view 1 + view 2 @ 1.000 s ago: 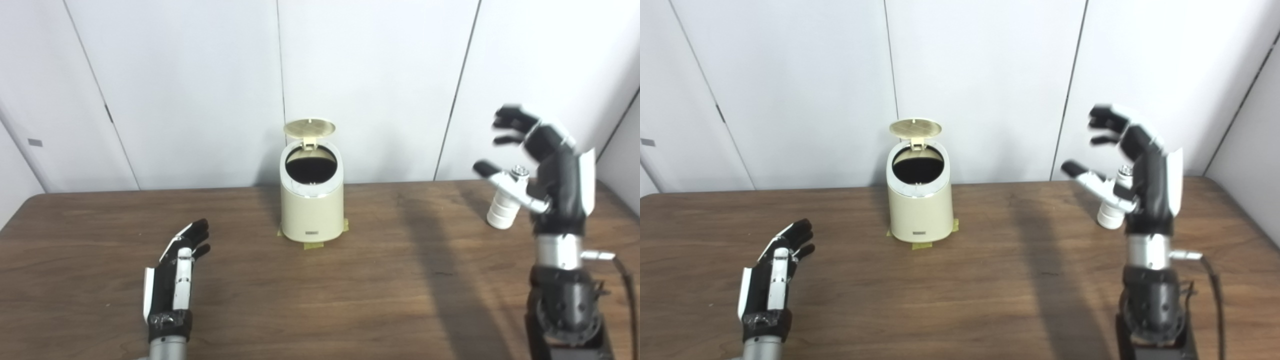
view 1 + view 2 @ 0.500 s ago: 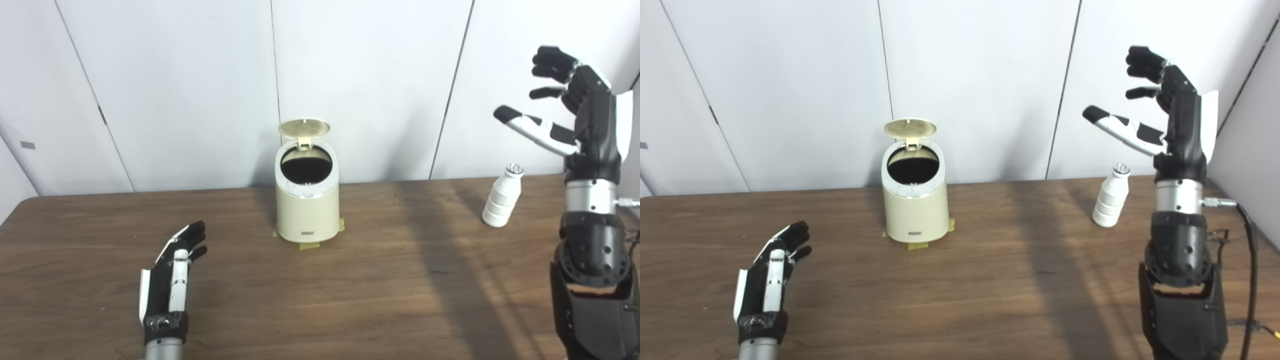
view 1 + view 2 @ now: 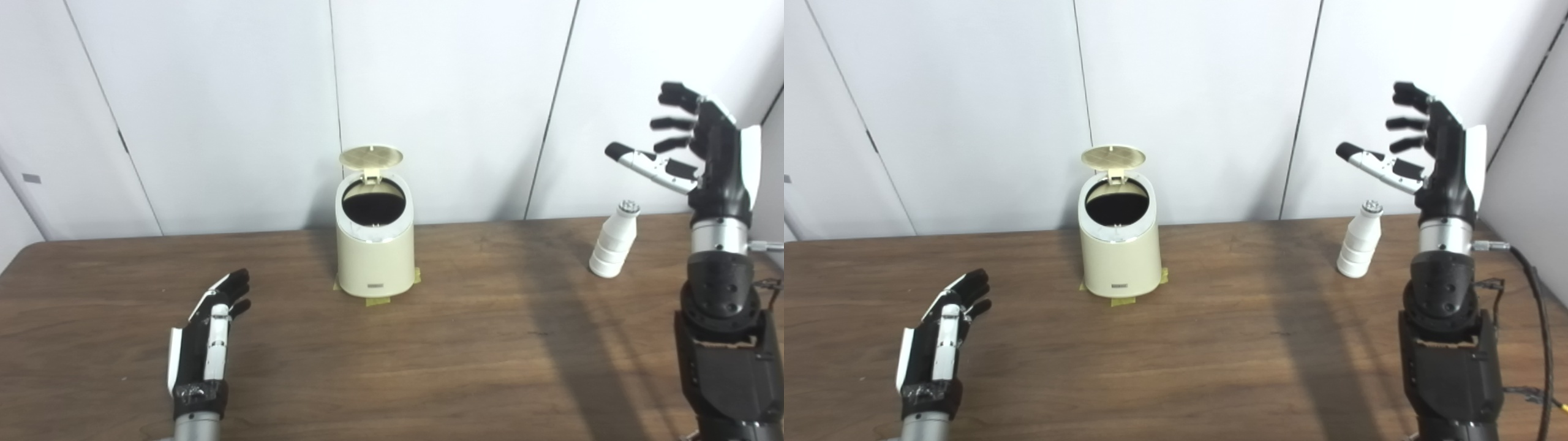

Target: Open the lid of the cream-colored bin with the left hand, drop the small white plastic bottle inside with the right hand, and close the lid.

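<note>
Left eye view shows the cream-colored bin [image 3: 375,245] with its lid [image 3: 371,157] standing upright on the rear hinge, mouth exposed; we judge the first step complete. The small white plastic bottle [image 3: 613,242] stands upright on the table [image 3: 429,355], well to the right of the bin and apart from both hands, so the drop is not yet done and the lid is not yet closed.

We hold the right hand [image 3: 704,153] raised above and just right of the bottle, fingers spread and curled forward, thumb extended, grasping nothing. We hold the left hand [image 3: 208,337] low over the near left of the table, fingers extended and apart, empty, well clear of the bin.

Remaining, in our judgement: grasp the bottle, carry it over the mouth, release, shut the lid.

The table is dark wood grain. Tape tabs [image 3: 380,300] show at the bin's base. Plain white wall panels [image 3: 214,110] stand behind.
</note>
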Available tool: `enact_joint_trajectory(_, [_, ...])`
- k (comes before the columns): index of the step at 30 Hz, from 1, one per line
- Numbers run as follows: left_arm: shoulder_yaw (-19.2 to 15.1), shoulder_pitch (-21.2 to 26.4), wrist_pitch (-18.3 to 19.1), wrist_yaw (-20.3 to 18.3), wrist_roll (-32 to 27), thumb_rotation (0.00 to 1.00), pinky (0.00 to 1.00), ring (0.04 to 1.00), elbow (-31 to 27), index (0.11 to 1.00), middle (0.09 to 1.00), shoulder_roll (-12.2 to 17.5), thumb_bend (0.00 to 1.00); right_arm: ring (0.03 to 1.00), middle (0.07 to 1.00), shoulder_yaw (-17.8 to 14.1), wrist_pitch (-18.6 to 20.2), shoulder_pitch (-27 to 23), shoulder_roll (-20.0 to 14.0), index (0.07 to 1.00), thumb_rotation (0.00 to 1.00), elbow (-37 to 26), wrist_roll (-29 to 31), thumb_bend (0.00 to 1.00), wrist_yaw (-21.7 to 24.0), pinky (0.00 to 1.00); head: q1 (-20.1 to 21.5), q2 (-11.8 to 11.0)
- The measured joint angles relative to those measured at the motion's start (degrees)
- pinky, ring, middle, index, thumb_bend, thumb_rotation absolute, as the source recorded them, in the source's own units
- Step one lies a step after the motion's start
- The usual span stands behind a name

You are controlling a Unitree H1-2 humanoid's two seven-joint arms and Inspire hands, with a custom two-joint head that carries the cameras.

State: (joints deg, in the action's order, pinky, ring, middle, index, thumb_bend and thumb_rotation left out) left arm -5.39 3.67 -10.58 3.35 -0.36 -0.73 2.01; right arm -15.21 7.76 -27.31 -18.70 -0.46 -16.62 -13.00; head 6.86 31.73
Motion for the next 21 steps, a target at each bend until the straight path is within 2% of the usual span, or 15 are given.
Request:
enact_joint_trajectory(2, [0.01, 0.00, -0.04, 0.00, 0.04, 0.86, 0.81, 0.845, 0.00, 0.793, 0.827, 0.15, 0.19, 0.639, 0.741, 0.11, 0.00, 0.06, -0.09, 0.762, 0.22, 3.15, -0.08, 0.81, -0.32, 0.48, 0.00, 0.00])
enact_joint_trajectory(4, [0.08, 0.00, -0.04, 0.00, 0.11, 0.87, 0.81, 0.845, -0.01, 0.793, 0.826, 0.15, 0.18, 0.625, 0.736, 0.75, -1.03, 0.15, -0.59, 0.762, 0.26, 7.11, -0.16, 0.85, -0.55, 0.49, -0.09, 0.00])
enact_joint_trajectory(6, [0.19, 0.01, -0.04, 0.00, 0.19, 0.87, 0.81, 0.845, -0.01, 0.794, 0.825, 0.19, 0.18, 0.668, 0.744, 1.29, -2.30, 0.38, -1.03, 0.766, 0.26, 10.46, -0.03, 0.85, -0.50, 0.54, -0.09, 0.09])
enact_joint_trajectory(7, [0.24, 0.00, -0.05, 0.00, 0.25, 0.87, 0.81, 0.845, -0.01, 0.793, 0.825, 0.21, 0.18, 0.725, 0.768, 1.33, -2.72, 0.64, -1.12, 0.775, 0.21, 11.44, 0.30, 0.83, -0.40, 0.61, -0.09, 0.09])
enact_joint_trajectory(10, [0.44, 0.01, -0.06, 0.01, 0.33, 0.88, 0.81, 0.849, -0.02, 0.794, 0.829, 0.31, 0.18, 0.764, 0.786, 1.64, -3.04, 1.43, -1.57, 0.785, 0.19, 12.13, 1.00, 0.82, -0.06, 0.65, 0.00, 0.18])
enact_joint_trajectory(13, [0.52, 0.00, -0.02, -0.07, 0.28, 0.86, 0.80, 0.844, -0.03, 0.788, 0.825, 0.34, 0.18, 0.751, 0.783, 1.95, -3.03, 1.48, -2.26, 0.787, 0.25, 12.97, 0.88, 0.84, -0.14, 0.64, -0.09, 0.18])
enact_joint_trajectory(17, [0.52, -0.01, 0.00, -0.63, 0.06, 0.83, 0.80, 0.834, -0.09, 0.775, 0.815, 0.41, 0.18, 0.724, 0.784, 2.24, -1.94, 1.66, -2.29, 0.784, 0.26, 13.56, 0.49, 0.85, -0.37, 0.60, -0.18, 0.09])
enact_joint_trajectory(21, [0.49, -0.01, 0.02, -1.03, -0.13, 0.82, 0.80, 0.836, -0.12, 0.774, 0.814, 0.40, 0.18, 0.713, 0.765, 2.65, -1.93, 1.71, -2.22, 0.778, 0.31, 15.07, 0.28, 0.90, -0.84, 0.59, -0.17, 0.09])
